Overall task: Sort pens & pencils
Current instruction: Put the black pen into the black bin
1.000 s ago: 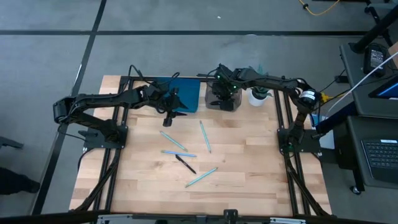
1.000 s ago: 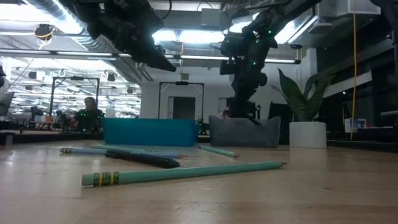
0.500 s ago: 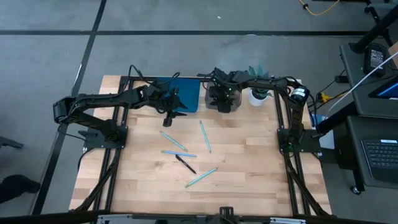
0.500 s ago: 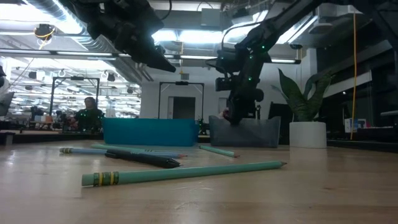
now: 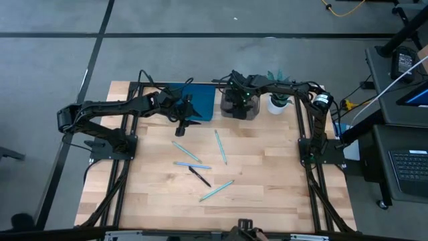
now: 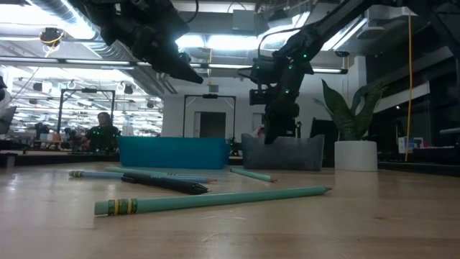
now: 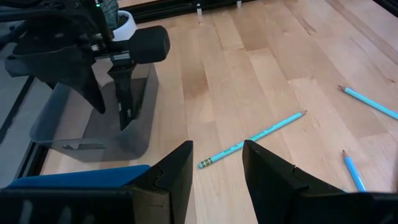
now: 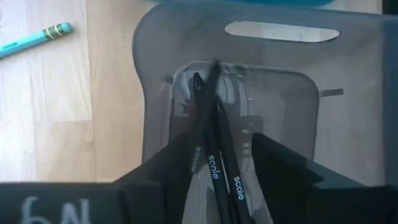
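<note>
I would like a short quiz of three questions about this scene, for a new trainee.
1. True or false: the right gripper is above the grey bin.
2. How many pens lie loose on the table?
3. The blue bin stands: A) beside the grey bin, B) at the near edge.

Key: 1 true. 2 one. 3 A.

Right claw (image 6: 277, 137) has stayed directly above the grey bin (image 5: 239, 107), dipped lower, then risen slightly. Its fingers, narrow a second ago, now stand apart. Black pens (image 8: 214, 155) lie in the bin directly below the claw, released.
</note>
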You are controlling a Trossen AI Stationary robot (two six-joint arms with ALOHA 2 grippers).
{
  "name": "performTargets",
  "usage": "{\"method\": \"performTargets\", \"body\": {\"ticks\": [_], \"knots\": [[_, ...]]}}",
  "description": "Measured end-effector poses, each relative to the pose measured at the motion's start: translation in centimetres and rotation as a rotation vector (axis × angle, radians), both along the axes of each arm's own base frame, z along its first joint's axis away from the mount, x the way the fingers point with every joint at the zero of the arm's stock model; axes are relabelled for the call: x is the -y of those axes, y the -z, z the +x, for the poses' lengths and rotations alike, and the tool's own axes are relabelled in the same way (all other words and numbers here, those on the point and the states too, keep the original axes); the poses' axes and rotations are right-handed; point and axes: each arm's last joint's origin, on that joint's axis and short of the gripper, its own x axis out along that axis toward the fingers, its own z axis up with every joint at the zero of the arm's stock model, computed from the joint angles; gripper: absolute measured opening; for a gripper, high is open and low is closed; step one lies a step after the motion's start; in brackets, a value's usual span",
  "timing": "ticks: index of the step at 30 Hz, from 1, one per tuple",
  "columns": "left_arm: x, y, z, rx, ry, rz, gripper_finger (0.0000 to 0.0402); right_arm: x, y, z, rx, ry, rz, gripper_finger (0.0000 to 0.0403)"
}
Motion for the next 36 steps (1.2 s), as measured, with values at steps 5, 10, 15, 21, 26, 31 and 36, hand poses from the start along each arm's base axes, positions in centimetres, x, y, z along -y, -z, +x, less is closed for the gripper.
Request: {"method": "performTargets", "body": {"ticks": [5,10,15,21,26,31,36], "knots": [[0.0,0.0,0.0,0.000,0.000,0.000,0.0134,0.2,0.0,-0.1,-0.009,0.053,-0.020,0.0165],[0.0,0.0,0.0,0.000,0.000,0.000,0.0134,0.2,-0.2,-0.1,-0.008,0.056,-0.024,0.0148],[0.0,0.0,0.0,0.000,-0.005,-0.008,0.0134,0.1,-0.2,-0.2,-0.013,0.103,0.001,0.0138],[0.1,-0.3,0.2,0.035,0.003,-0.025,0.0134,-0.3,-0.3,-0.1,0.034,0.080,0.095,0.0132],[0.7,-1.0,0.8,0.122,0.061,-0.013,0.0134,-1.0,-1.7,0.0,0.089,0.042,0.109,0.0121],[1.2,-1.7,0.7,0.159,0.082,0.007,0.0134,-2.5,-6.1,-0.9,0.205,-0.012,0.063,0.0103],[1.4,-2.5,-0.7,0.222,0.059,0.042,0.0134,-4.8,-10.3,-2.7,0.365,-0.078,0.025,0.0084]]}}
